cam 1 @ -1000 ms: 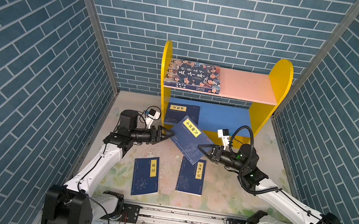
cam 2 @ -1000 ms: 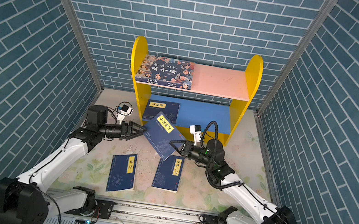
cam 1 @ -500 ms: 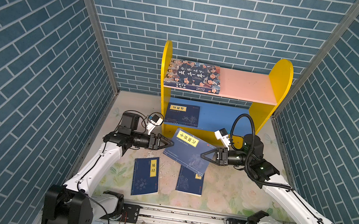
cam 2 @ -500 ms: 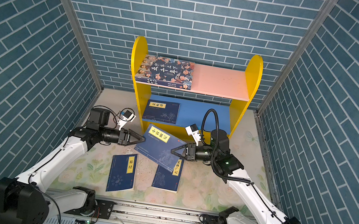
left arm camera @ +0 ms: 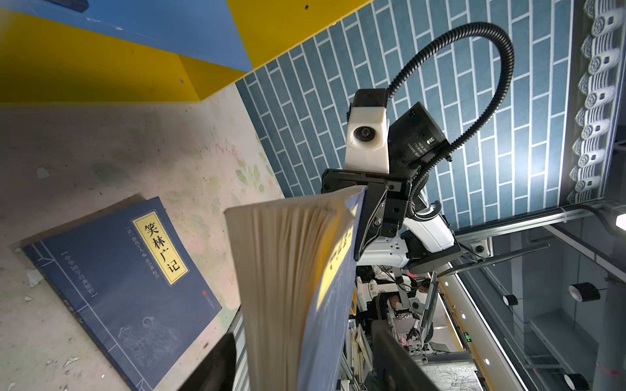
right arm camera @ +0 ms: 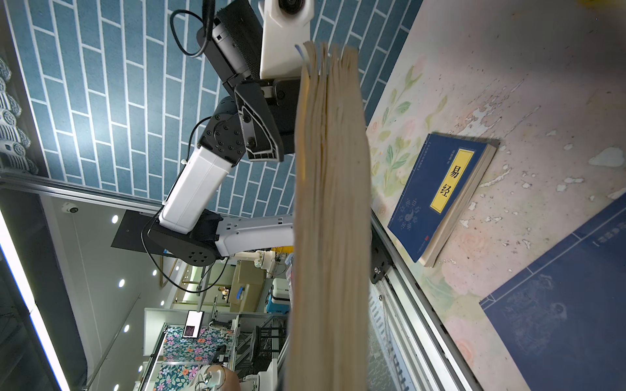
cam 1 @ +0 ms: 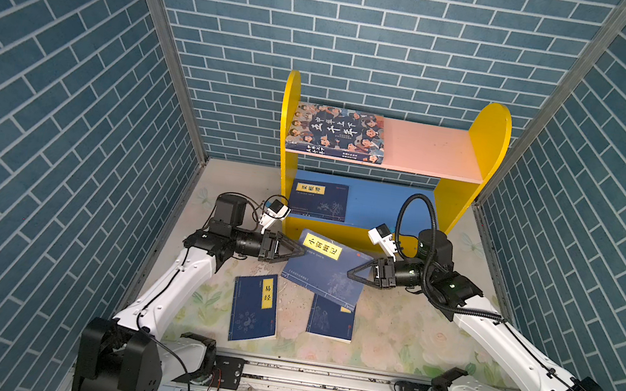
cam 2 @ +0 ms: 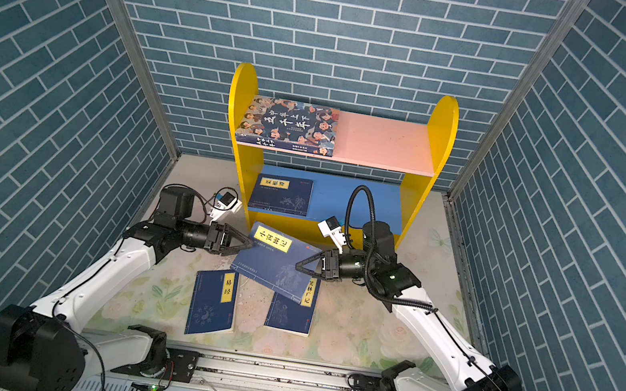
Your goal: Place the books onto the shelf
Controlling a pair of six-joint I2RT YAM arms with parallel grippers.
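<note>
The shelf (cam 1: 486, 147) (cam 2: 441, 140) stands at the back. A cartoon-covered book (cam 1: 337, 131) (cam 2: 288, 123) lies on its pink board and a navy one (cam 1: 319, 199) (cam 2: 282, 194) on the blue board. Another navy book (cam 1: 327, 268) (cam 2: 276, 258) (left arm camera: 291, 270) (right arm camera: 332, 203) hangs above the floor. My right gripper (cam 1: 350, 273) (cam 2: 298, 266) is shut on its right edge. My left gripper (cam 1: 301, 251) (cam 2: 249, 244) (left arm camera: 301, 355) straddles its left edge, open, with a gap at each finger. Two navy books lie on the floor: one (cam 1: 254, 307) (right arm camera: 440, 196) alone, one (cam 1: 332, 317) (left arm camera: 128, 281) partly under the held book.
Blue brick-patterned walls close in on the left, back and right. A metal rail (cam 1: 317, 378) carrying both arm bases runs along the front. The floor is a worn floral mat (cam 1: 408, 337).
The right gripper has swung the held book from a steep tilt to nearly flat. The left gripper followed, slid over the book's left edge, and its jaws narrowed.
</note>
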